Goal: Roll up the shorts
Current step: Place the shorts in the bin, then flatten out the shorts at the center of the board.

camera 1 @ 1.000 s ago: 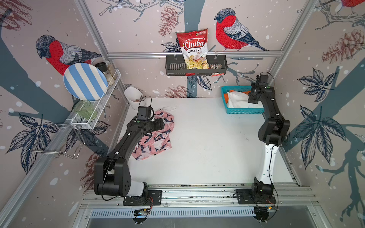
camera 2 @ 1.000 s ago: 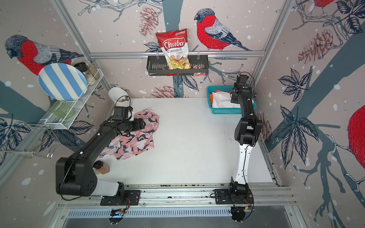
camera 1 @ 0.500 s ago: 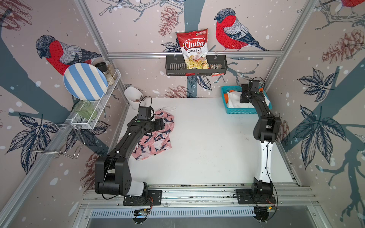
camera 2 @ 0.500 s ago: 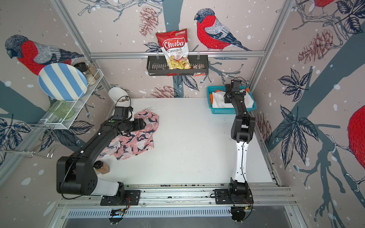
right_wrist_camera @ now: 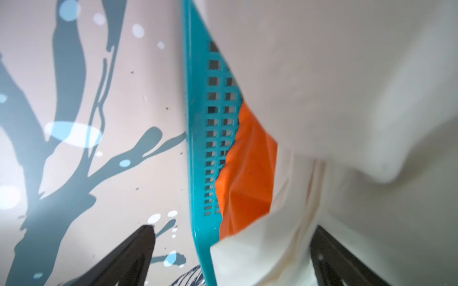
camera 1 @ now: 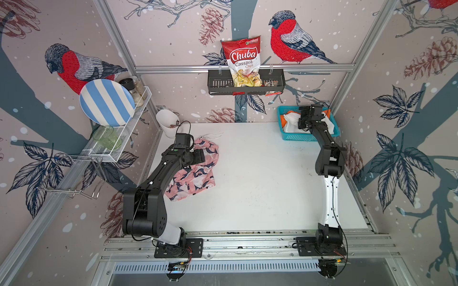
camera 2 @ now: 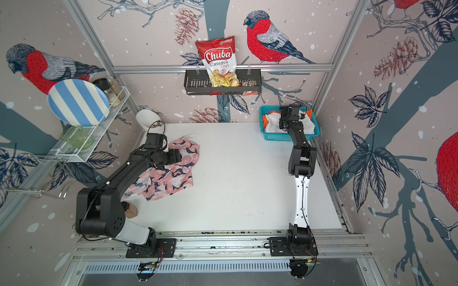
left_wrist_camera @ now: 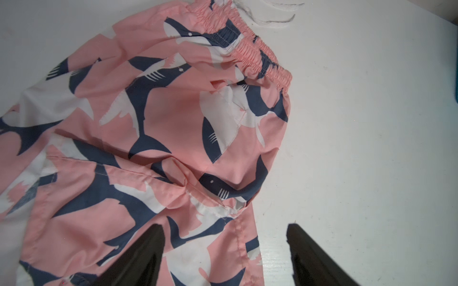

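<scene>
White tabletop (camera 1: pixel 260 185) in both top views carries the pink shorts (camera 1: pixel 195 173), crumpled at left; white shorts (camera 1: pixel 291 121) and orange shorts (camera 1: pixel 282 120) sit in the teal basket (camera 1: pixel 304 136), far right corner. Left wrist view: my left gripper (left_wrist_camera: pixel 224 226) hangs wide apart over the pink cloth, grasping nothing. Right wrist view: my right gripper (right_wrist_camera: pixel 233 227) gapes over basket rim and white cloth, empty.
</scene>
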Motion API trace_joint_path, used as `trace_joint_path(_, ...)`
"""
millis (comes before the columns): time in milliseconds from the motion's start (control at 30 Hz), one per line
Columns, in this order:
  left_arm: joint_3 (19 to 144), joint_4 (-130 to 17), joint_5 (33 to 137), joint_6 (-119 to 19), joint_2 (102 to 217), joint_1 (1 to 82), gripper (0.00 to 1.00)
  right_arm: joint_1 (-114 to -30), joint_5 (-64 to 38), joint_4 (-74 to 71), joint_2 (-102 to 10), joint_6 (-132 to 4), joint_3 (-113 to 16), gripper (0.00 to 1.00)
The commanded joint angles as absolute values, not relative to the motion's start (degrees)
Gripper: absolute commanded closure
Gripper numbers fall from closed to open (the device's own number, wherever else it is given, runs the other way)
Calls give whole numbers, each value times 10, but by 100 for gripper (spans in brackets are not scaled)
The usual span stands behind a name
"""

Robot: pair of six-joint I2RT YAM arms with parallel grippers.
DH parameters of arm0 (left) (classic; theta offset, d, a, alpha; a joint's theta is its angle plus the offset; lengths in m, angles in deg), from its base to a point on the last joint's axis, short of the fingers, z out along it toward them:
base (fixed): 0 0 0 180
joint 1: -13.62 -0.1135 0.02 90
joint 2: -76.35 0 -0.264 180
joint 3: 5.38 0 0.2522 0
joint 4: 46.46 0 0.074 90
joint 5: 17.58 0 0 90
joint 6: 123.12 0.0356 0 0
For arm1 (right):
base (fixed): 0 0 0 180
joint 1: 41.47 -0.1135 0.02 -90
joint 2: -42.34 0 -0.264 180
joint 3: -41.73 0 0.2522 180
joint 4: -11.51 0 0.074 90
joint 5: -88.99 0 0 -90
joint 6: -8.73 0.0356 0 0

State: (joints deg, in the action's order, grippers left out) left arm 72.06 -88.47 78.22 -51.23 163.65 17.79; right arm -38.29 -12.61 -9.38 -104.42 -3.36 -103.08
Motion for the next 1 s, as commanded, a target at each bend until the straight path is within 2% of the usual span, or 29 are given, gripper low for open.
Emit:
trace_joint_path(0,727,-894,745,-547,1647,181,20,-387,-148,-49,-890,-110,-932,0)
trace_joint_path(133,713,-866,710,-579,1670,224,20,-408,-149,-65,-772,-250,-807,0)
trace_joint_path(333,713,-849,660,-602,1743,281,25,-513,17,-127,-623,-483,-661,0)
trace_joint_path(467,709,-846,599,-600,1788,296,24,-559,93,-96,-539,-551,-535,0)
trace_joint_path(533,707,-843,583,-597,1800,299,25,-553,84,-48,-504,-544,-456,0)
trace_joint_path(600,703,-831,578,-592,1806,303,37,-529,-30,-13,-481,-559,-397,0)
trace_joint_path(633,702,-826,579,-589,1809,305,48,-517,-84,-8,-475,-556,-378,0)
trace_joint_path(700,703,-821,575,-585,1811,318,70,-513,-119,-12,-469,-553,-354,0)
trace_joint_path(767,703,-818,575,-585,1801,340,85,-535,-117,-27,-463,-576,-341,1)
trace_joint_path(867,720,-821,595,-588,1786,384,97,-568,-99,-44,-451,-593,-325,6)
trace_joint_path(967,749,-829,614,-584,1776,452,100,-571,-140,-18,-434,-571,-292,17)
